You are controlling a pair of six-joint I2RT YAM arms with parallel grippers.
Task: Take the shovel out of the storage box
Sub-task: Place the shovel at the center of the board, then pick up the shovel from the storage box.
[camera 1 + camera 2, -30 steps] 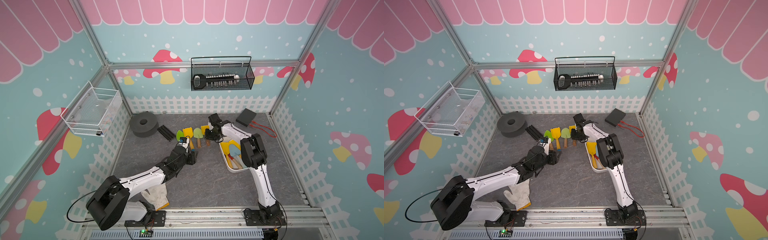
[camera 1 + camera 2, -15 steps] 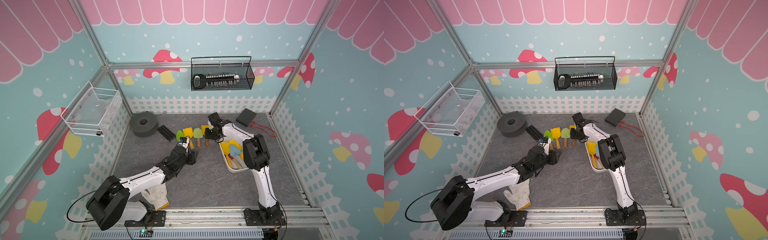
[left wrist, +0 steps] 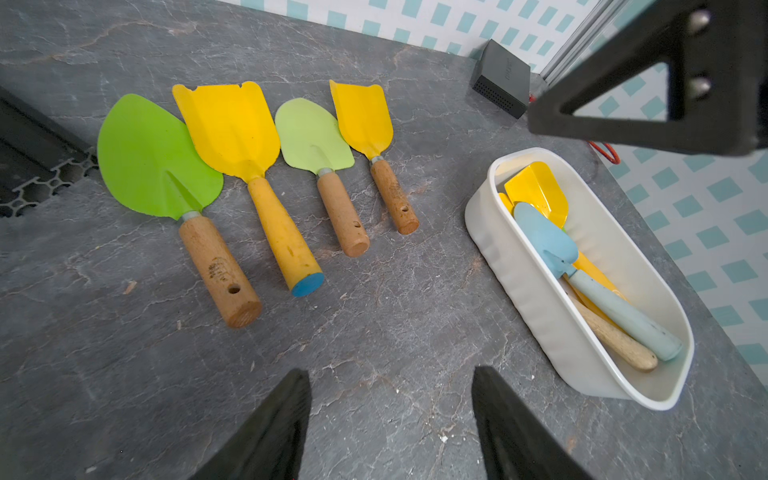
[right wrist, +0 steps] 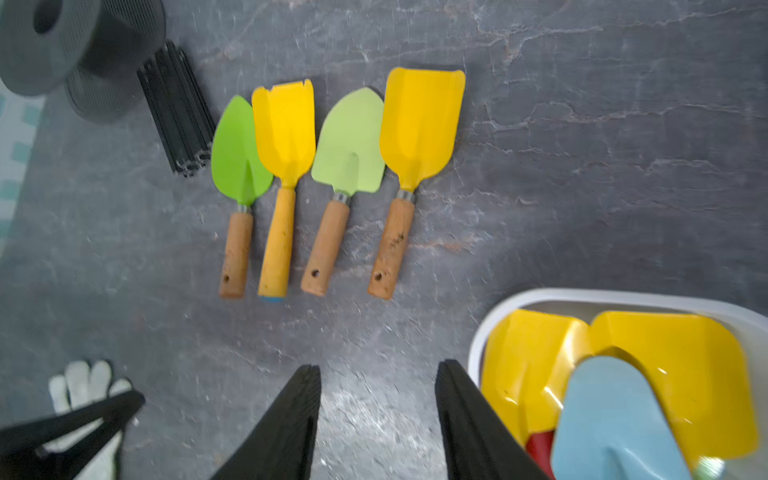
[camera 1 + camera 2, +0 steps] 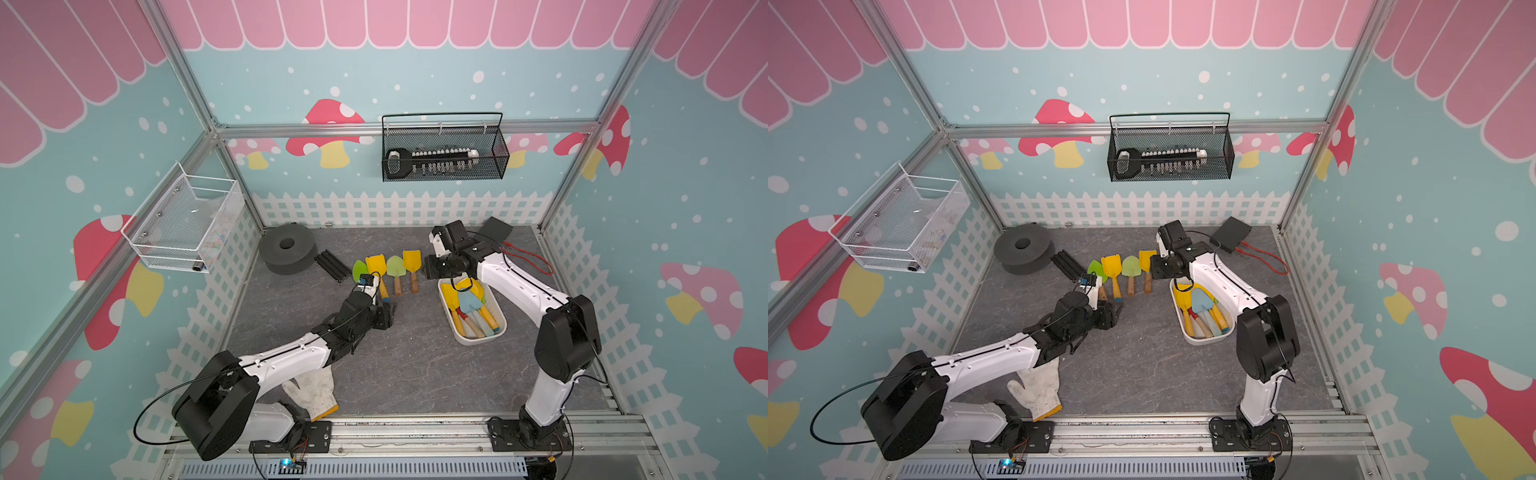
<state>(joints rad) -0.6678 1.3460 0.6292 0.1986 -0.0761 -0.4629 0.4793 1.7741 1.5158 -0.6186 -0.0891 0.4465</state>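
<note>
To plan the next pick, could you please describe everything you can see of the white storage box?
The storage box is a shallow white tub, plastic by its look, oblong with rounded corners, smooth solid walls and no lid. It sits upright on the gray tabletop. Inside, a light blue shovel lies on top of yellow shovels and a wooden handle.

The shallow white plastic storage box [image 3: 519, 274], rectangular with rounded corners, stands open side up. Inside it, a pale blue metal shovel [image 3: 544, 241] lies on top of yellow-bladed shovels [image 3: 540, 187], all blades at one end and handles at the other.
</note>
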